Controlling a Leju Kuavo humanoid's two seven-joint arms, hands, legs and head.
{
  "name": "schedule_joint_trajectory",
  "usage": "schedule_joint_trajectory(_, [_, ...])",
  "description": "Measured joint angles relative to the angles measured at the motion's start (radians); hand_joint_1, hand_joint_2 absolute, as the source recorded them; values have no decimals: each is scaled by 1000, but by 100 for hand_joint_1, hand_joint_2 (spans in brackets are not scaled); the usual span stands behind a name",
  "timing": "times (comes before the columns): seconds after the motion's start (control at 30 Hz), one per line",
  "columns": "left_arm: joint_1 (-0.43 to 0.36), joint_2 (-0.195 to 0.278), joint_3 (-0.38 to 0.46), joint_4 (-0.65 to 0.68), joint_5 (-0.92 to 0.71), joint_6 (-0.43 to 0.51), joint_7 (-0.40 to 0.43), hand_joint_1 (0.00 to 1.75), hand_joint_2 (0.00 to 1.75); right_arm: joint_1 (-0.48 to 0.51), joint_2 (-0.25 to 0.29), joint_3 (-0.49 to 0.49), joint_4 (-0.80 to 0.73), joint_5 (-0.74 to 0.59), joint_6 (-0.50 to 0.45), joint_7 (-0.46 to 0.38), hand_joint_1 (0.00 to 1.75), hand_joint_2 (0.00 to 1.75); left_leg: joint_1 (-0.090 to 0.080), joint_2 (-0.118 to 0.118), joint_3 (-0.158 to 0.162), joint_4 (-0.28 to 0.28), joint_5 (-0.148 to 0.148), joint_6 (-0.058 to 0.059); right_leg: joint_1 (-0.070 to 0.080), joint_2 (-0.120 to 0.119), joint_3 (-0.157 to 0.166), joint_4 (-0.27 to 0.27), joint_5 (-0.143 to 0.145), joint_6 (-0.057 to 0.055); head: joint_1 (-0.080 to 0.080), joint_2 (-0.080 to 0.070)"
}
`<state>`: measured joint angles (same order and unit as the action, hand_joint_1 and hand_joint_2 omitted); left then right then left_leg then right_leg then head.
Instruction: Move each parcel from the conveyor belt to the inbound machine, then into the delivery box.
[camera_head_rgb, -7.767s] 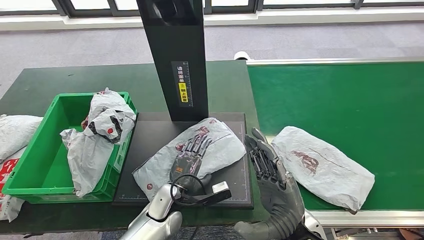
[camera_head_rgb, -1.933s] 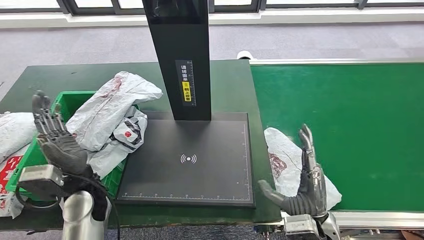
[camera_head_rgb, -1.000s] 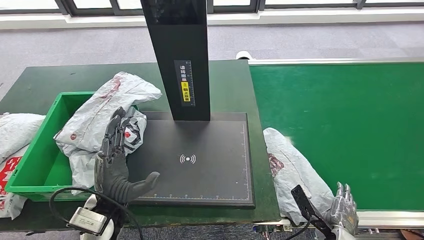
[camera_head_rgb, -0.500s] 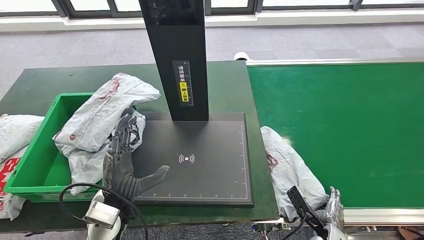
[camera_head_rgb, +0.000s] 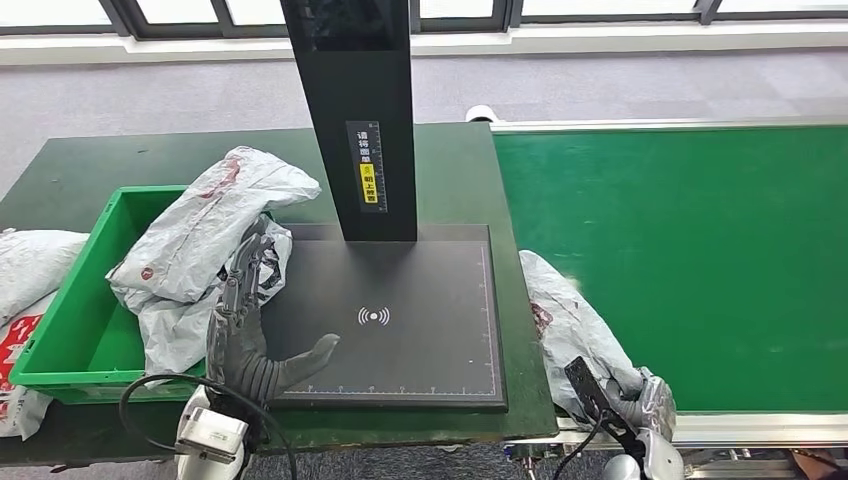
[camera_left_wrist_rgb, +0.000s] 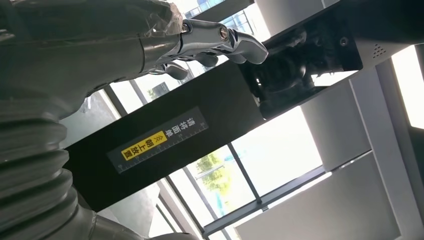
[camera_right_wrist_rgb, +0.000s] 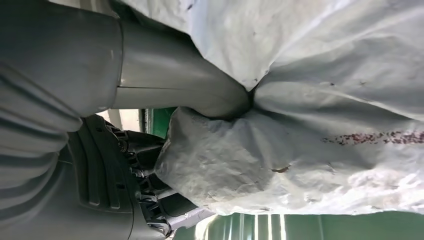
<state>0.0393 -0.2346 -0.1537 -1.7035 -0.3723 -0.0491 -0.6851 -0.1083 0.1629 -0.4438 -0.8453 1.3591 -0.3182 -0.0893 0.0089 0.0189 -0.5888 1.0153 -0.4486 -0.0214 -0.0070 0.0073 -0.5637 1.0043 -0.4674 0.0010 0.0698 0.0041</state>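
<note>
One slack corner of the grey parcel (camera_head_rgb: 575, 330) is pinched by the right hand (camera_head_rgb: 640, 400), so slippage is risked, while the left hand (camera_head_rgb: 245, 320) is held open and empty.

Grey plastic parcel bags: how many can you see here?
At least 4. One crumpled grey plastic parcel bag tops the green plastic crate, another sits under it, one lies left of the crate, one is gripped by the right hand. More may be hidden.
</note>
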Motion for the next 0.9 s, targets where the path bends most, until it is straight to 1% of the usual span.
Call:
schedule_joint_trajectory(0.07, [7,0,0,-6,-4,3,0,0,175,5,0,8,-12,-30,-13,-25,175,175,0,-1,-1,0,0,0,0,0,-1,0,0,0,0,0])
schedule_joint_trajectory(0.13, [18,0,0,-16,-11,5,-1,0,175,22,4,22,-58,-88,-25,-83,175,175,0,-2,-3,0,0,0,0,-2,-2,0,-1,0,0,0])
schedule_joint_trajectory(0.2, [28,0,0,-24,-19,6,-3,0,175,50,14,44,-135,-146,-21,-140,175,175,0,-3,-5,0,0,0,0,-3,-4,0,-1,0,0,0])
schedule_joint_trajectory(0.27, [34,-1,0,-29,-22,8,-5,0,175,76,26,68,-211,-185,-20,-178,175,175,-1,-4,-6,0,0,0,0,-4,-5,0,-1,0,0,0])
schedule_joint_trajectory(0.43, [42,-4,0,-35,-37,12,-10,0,175,154,59,125,-426,-309,-84,-301,175,175,0,-9,-8,0,1,0,0,-9,-5,0,-3,0,0,0])
schedule_joint_trajectory(0.5, [42,-5,0,-36,-39,15,-10,0,175,189,74,147,-517,-382,-130,-360,175,175,0,-10,-8,0,0,0,-1,-10,-5,0,-4,-1,0,0])
schedule_joint_trajectory(0.63, [43,-6,0,-37,-45,21,-10,0,175,273,107,186,-724,-586,-290,-533,175,175,-1,-12,-9,0,0,0,-1,-11,-5,0,-6,-1,0,0])
schedule_joint_trajectory(0.67, [43,-6,0,-37,-46,24,-10,0,175,296,115,198,-780,-616,-325,-566,175,175,-1,-12,-9,0,-1,0,-1,-11,-5,0,-6,-1,0,0])
schedule_joint_trajectory(0.7, [42,-6,0,-36,-47,26,-10,0,175,319,121,211,-839,-625,-350,-588,175,175,-1,-13,-9,0,-1,0,-1,-11,-5,0,-7,-1,0,0])
schedule_joint_trajectory(0.77, [40,-6,0,-34,-47,32,-11,0,175,360,136,246,-968,-601,-374,-607,175,175,-1,-12,-9,0,-2,-1,-1,-11,-6,0,-7,-1,0,0])
schedule_joint_trajectory(0.9, [30,-5,0,-23,-38,51,-13,0,175,400,161,308,-1213,-528,-380,-612,175,175,-1,-12,-9,0,-2,-1,-1,-10,-6,0,-8,-1,0,0])
